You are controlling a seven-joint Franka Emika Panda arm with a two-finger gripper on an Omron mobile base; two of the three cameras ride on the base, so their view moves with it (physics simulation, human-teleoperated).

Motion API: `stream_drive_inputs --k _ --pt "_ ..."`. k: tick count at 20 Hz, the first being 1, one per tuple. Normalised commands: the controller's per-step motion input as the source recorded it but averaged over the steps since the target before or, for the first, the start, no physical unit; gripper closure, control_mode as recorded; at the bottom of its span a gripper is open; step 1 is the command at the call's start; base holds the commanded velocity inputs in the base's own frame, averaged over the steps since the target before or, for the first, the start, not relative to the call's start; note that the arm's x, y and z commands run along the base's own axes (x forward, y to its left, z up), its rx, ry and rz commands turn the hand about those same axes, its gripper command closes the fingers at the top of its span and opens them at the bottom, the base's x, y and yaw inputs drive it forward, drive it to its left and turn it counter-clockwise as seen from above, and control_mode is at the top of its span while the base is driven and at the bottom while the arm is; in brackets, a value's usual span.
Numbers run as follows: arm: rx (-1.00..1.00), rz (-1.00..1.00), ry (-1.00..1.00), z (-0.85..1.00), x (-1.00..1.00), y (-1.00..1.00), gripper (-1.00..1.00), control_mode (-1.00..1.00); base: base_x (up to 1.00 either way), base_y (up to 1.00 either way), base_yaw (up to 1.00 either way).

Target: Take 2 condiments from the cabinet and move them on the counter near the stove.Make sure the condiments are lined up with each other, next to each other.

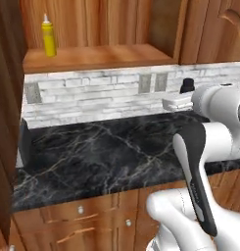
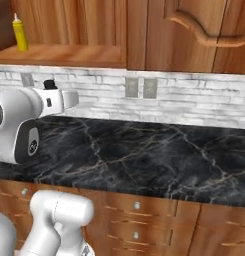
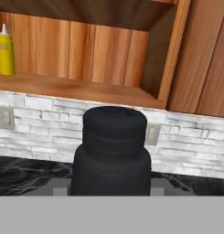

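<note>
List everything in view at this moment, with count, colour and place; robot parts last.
squeeze bottle: 1, yellow, white nozzle, upright on the open cabinet shelf
dark bottle: 1, black, held in the hand above the counter
cabinet: 1, reddish-brown, open above the backsplash
counter: 1, black with white veins
wall outlets: 3, grey, on the white brick backsplash
drawers: reddish-brown, under the counter
arm: 1, white and dark
hand: 1, shut on the dark bottle

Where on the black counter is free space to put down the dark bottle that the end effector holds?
The counter is bare across its whole middle, from the brick backsplash to the front edge above the drawers. The end effector, closed on the dark bottle, hangs over that stretch. The cabinet shelf is free beside the yellow bottle.
</note>
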Motion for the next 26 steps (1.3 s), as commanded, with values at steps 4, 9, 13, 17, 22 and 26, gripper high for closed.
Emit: stream_drive_inputs --k 4,9,13,17,22,26 --pt "0.0 0.0 0.0 0.0 0.0 0.0 1.0 1.0 -0.77 -0.95 -0.09" --pt "0.0 0.0 0.0 0.0 0.0 0.0 1.0 1.0 -0.16 -0.49 -0.8" --pt "0.0 0.0 0.0 0.0 0.0 0.0 1.0 1.0 -0.04 -0.38 -0.85" --pt "0.0 0.0 0.0 0.0 0.0 0.0 1.0 1.0 0.0 -0.37 -0.85" --pt "0.0 0.0 0.0 0.0 0.0 0.0 1.0 1.0 0.0 -0.45 -0.83" --pt "0.0 0.0 0.0 0.0 0.0 0.0 1.0 1.0 0.0 -0.47 -0.84"
